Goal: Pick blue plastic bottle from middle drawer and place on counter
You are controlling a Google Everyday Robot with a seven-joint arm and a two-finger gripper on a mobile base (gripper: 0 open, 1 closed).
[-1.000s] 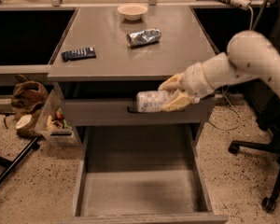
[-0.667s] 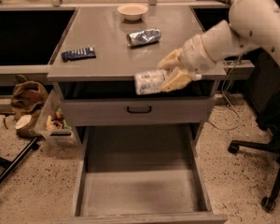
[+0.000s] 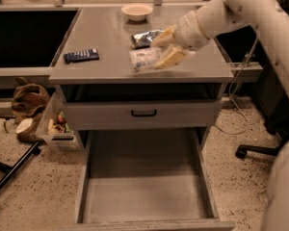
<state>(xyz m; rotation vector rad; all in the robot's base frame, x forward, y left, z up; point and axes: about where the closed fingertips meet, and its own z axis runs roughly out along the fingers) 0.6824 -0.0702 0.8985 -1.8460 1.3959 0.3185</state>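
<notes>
My gripper (image 3: 164, 46) is shut on the blue plastic bottle (image 3: 144, 59), which lies sideways in the fingers with its pale printed label up. It hangs just above the front middle of the grey counter (image 3: 106, 42). The white arm reaches in from the upper right. The middle drawer (image 3: 144, 196) is pulled out wide below, its flat grey floor bare.
On the counter are a shiny silver foil packet (image 3: 145, 38) just behind the bottle, a dark blue remote-like object (image 3: 81, 56) at the left and a white bowl (image 3: 137, 11) at the back. A closed drawer front with a black handle (image 3: 143, 113) sits under the counter. Bags (image 3: 29, 102) lie left.
The gripper has carried the bottle up from in front of the drawer front to above the counter's front area.
</notes>
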